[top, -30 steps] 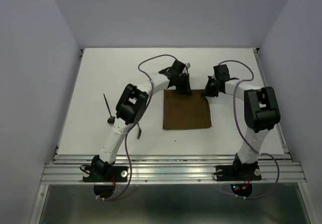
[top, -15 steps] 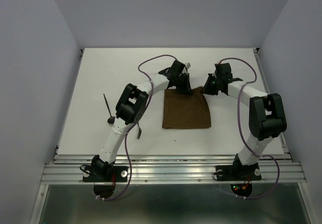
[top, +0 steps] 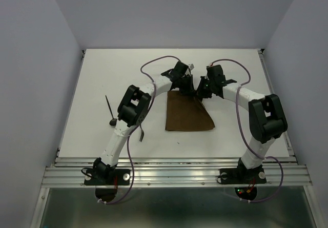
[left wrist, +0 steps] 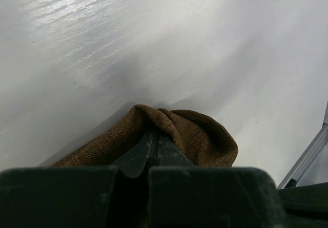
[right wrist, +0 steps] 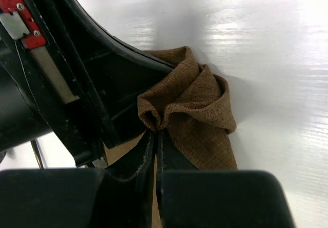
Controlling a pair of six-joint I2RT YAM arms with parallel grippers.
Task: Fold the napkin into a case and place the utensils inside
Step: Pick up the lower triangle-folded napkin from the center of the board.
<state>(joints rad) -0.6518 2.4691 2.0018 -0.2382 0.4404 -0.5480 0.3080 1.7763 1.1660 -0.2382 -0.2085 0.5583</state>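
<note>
**Napkin (top: 188,114) pinched at its far edge**

On the white tabletop (top: 236,136) the brown cloth lies at the middle, its far edge bunched. Left pincer (top: 186,91) and right pincer (top: 201,92), side by side, each press together on that raised fabric. Utensils (top: 110,111) lie well apart, leftward.

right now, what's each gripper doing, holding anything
left gripper: jaws shut on the far edge of the napkin
right gripper: jaws shut on the napkin's far right corner
</note>
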